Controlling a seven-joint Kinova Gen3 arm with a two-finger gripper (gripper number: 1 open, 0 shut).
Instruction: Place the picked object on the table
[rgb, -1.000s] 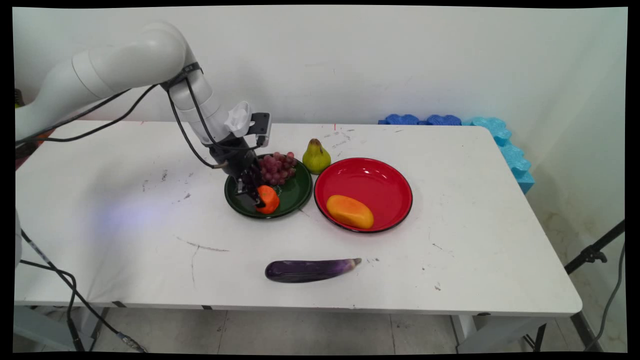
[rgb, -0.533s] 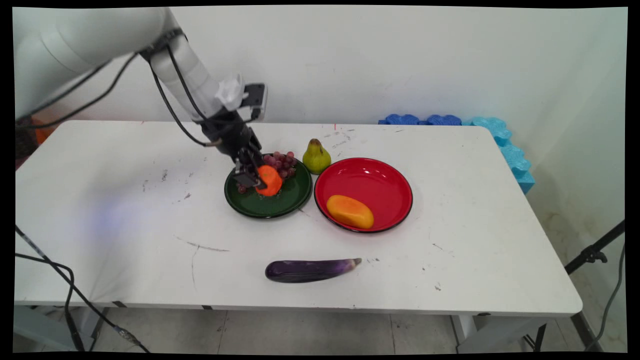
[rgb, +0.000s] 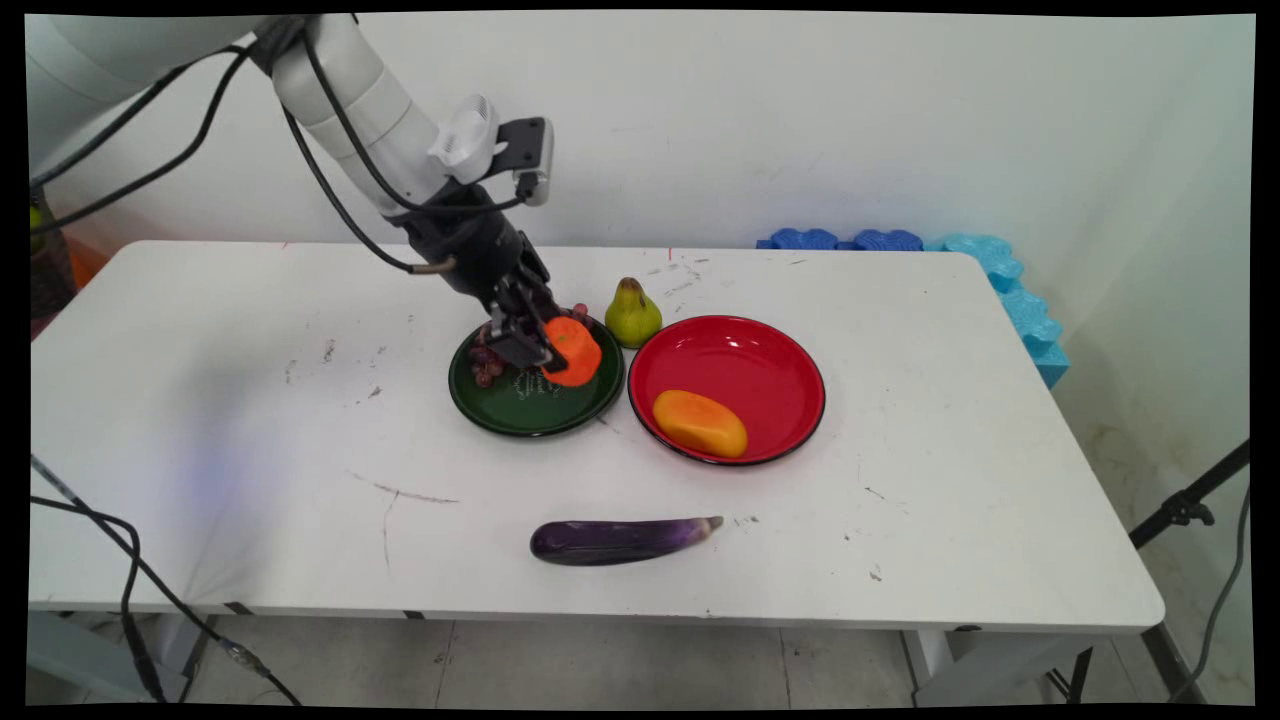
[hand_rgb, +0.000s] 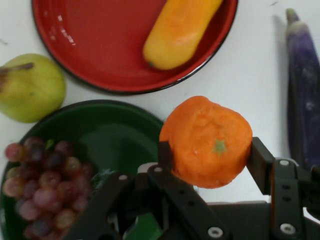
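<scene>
My gripper (rgb: 550, 350) (hand_rgb: 209, 155) is shut on an orange persimmon-like fruit (rgb: 574, 351) (hand_rgb: 207, 140) and holds it lifted above the right part of the green plate (rgb: 520, 407) (hand_rgb: 117, 130). A bunch of purple grapes (rgb: 487, 362) (hand_rgb: 42, 182) lies in that plate, mostly hidden behind the hand in the main view. Just right of the green plate is a red plate (rgb: 750, 360) (hand_rgb: 95, 45) with a yellow-orange mango (rgb: 700, 423) (hand_rgb: 179, 30) in it.
A green pear (rgb: 632, 314) (hand_rgb: 30, 87) stands on the table behind the two plates. A purple eggplant (rgb: 615, 539) (hand_rgb: 302, 90) lies near the table's front edge. Blue foam blocks (rgb: 990, 270) sit at the back right corner.
The gripper has risen from the green plate's floor with the orange fruit and moved right, uncovering the plate's front and hiding most of the grapes.
</scene>
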